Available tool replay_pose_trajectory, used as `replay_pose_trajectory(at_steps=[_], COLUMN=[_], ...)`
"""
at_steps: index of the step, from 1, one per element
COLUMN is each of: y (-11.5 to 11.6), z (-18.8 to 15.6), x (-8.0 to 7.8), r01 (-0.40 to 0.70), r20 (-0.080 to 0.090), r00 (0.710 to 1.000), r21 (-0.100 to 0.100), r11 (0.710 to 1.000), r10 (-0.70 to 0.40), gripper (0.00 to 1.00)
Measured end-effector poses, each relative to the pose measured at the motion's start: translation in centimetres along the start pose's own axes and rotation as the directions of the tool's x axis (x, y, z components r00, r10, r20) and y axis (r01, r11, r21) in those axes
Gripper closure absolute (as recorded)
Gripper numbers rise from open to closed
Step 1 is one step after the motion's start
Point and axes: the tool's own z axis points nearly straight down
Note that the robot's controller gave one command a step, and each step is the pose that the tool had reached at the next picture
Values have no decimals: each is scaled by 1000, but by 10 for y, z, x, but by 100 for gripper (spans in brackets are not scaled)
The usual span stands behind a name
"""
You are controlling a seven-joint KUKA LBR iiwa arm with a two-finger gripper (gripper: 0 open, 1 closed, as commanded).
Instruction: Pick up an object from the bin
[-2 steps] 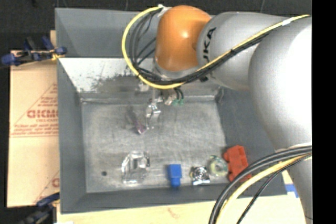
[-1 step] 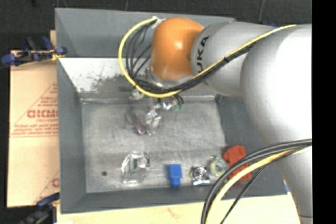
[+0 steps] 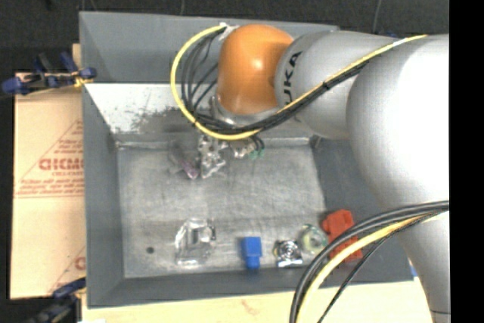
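One camera looks down on the grey bin from above, slightly oblique, fairly near, with the arm across its right side.

1. The bin is grey, with dark speckles on its back wall.
2. The block is bright blue.
3. The lumpy thing is orange-red.
4. The little bit is purple.
5. The arm's round cover is orange.
6. Its cable is yellow.

Lab: KUKA arm, grey bin
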Motion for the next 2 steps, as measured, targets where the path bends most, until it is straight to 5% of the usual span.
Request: replay_pose_trajectory(at_steps=[1,2], y=[13,13], z=[-116,-111], x=[4,5], r01=[-96,-97], r20=[10,2], r00=[995,995], r21=[1,0], r11=[995,995], r10=[96,97], gripper=[100,0])
